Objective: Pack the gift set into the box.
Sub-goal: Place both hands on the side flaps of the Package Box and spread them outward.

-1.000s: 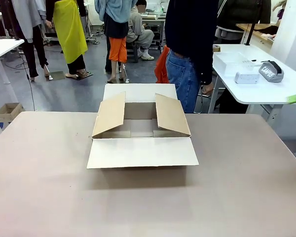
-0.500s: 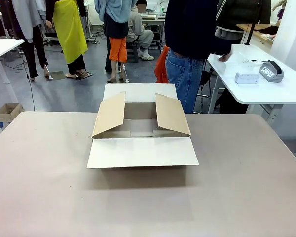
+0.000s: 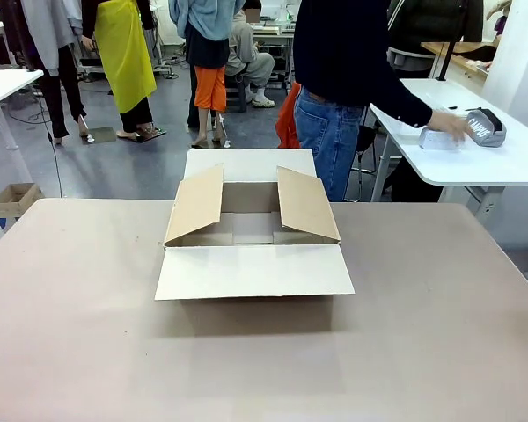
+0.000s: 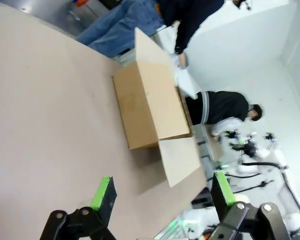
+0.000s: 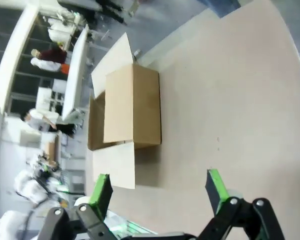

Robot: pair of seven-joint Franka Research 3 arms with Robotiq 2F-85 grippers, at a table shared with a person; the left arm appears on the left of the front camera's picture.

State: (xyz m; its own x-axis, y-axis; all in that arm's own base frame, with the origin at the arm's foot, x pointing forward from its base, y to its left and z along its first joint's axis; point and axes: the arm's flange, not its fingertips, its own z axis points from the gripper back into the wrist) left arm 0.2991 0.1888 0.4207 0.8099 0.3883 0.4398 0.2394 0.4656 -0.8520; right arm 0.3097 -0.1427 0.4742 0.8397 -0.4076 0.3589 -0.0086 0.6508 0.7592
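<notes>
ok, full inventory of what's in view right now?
box: 1, brown cardboard, middle of the table, flaps open
table: 1, beige, under the box
side table: 1, white, far right
grey pouch: 1, grey, on the side table
small pale item: 1, white-grey, beside the pouch
small carton: 1, brown, on the floor, far left
bystanders: several, mixed colours, background
person: 1, dark top and blue jeans, far side of the table
person's hand: 1, on the small pale item
left pincer: 1, black with green pads, open, above the table
right pincer: 1, black with green pads, open, above the table
</notes>
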